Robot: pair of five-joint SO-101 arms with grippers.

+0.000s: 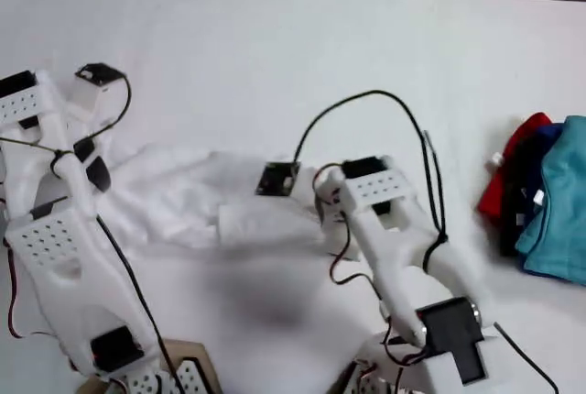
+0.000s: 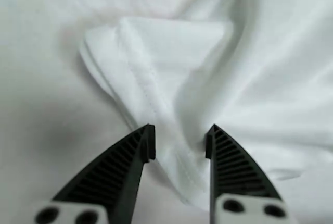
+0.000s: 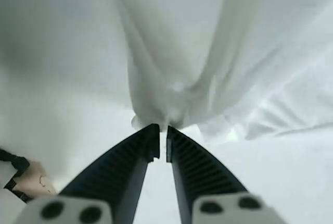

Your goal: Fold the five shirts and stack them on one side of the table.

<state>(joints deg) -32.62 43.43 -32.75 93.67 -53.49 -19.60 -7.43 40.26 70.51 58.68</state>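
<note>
Here the right hand (image 3: 162, 133) pinches the white shirt (image 3: 171, 52), nearly closed.

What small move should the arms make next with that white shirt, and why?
Probably close the left gripper: its fingers stand open astride a folded edge of the white shirt, while the right gripper looks shut on a bunched part of it. With both holding, the arms could lift the cloth to fold it.

High view down over whole table (image 1: 275, 37), both wrist views close on same white shirt (image 2: 171, 67).
</note>
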